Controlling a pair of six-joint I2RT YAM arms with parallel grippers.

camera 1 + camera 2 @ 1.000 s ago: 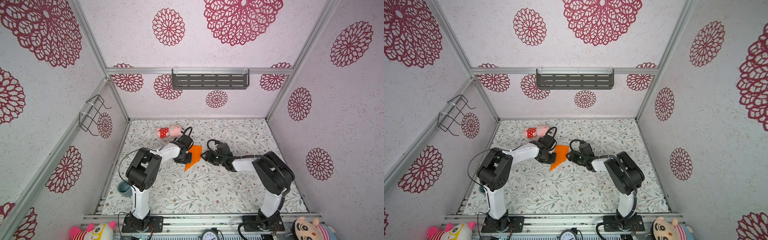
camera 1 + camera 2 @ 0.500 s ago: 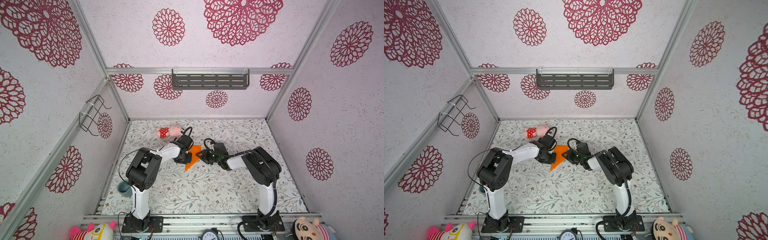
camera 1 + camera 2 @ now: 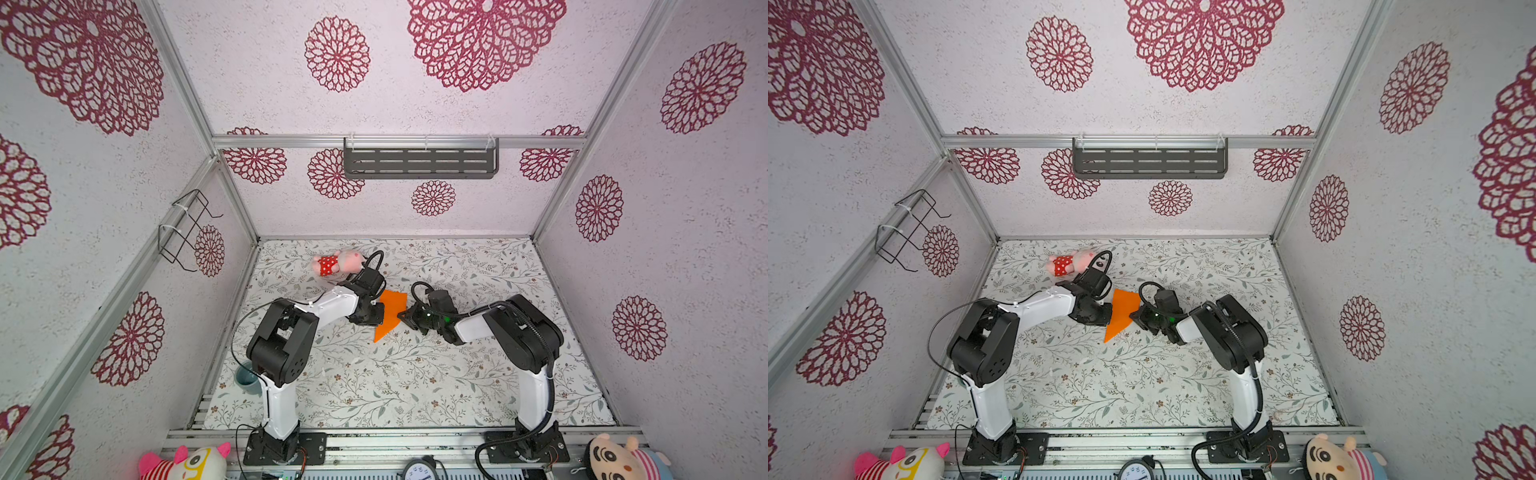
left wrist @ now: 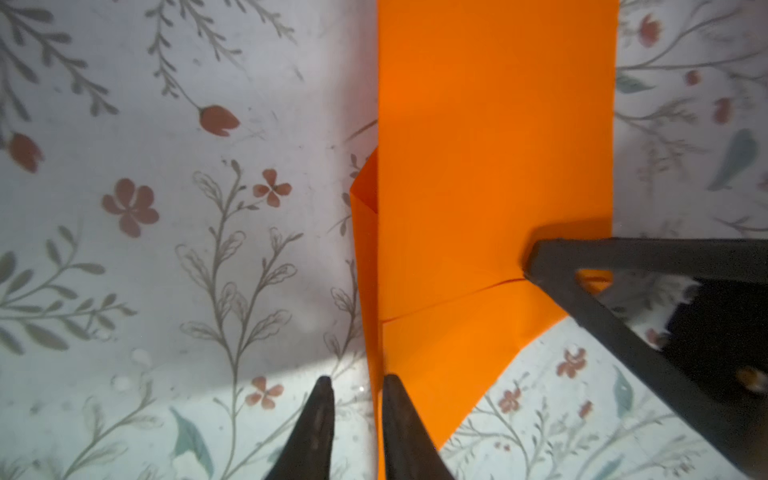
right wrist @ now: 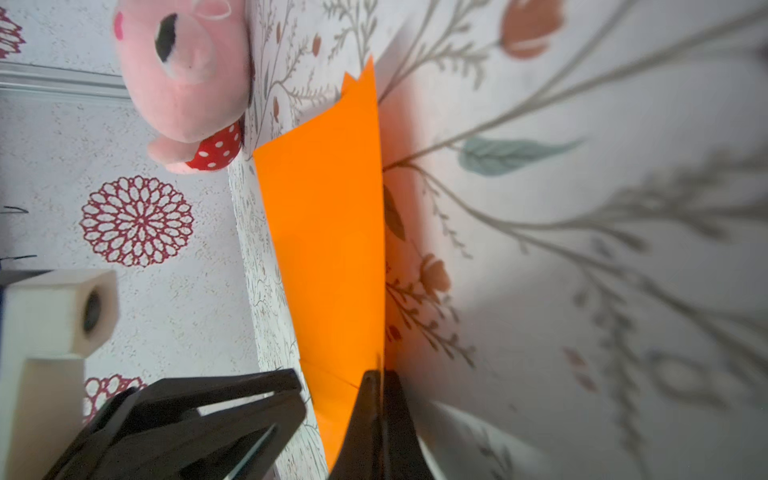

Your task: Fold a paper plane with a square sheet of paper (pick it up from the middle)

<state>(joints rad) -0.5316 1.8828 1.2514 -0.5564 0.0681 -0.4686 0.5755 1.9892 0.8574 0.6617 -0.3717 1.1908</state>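
The orange sheet of paper (image 3: 390, 309) (image 3: 1123, 311), folded to a point at its near end, stands partly off the floral table between my two grippers. My left gripper (image 3: 379, 311) (image 4: 357, 386) is at its left edge, jaws a little apart, with the folded edge (image 4: 372, 291) running between them against one finger. My right gripper (image 3: 402, 316) (image 5: 377, 378) is shut on the paper's (image 5: 328, 228) right edge. The right gripper's finger (image 4: 623, 257) shows in the left wrist view, pressing on the paper (image 4: 490, 145).
A pink plush toy (image 3: 336, 262) (image 5: 187, 62) with red dotted shorts lies just behind the left gripper. A teal cup (image 3: 245, 376) stands by the left arm's base. A wire basket (image 3: 187, 228) hangs on the left wall, a grey shelf (image 3: 419, 160) on the back wall.
My right gripper moved left onto the paper's edge and shut on it. The left gripper's jaws have come slightly apart. The paper has shifted slightly to the right.
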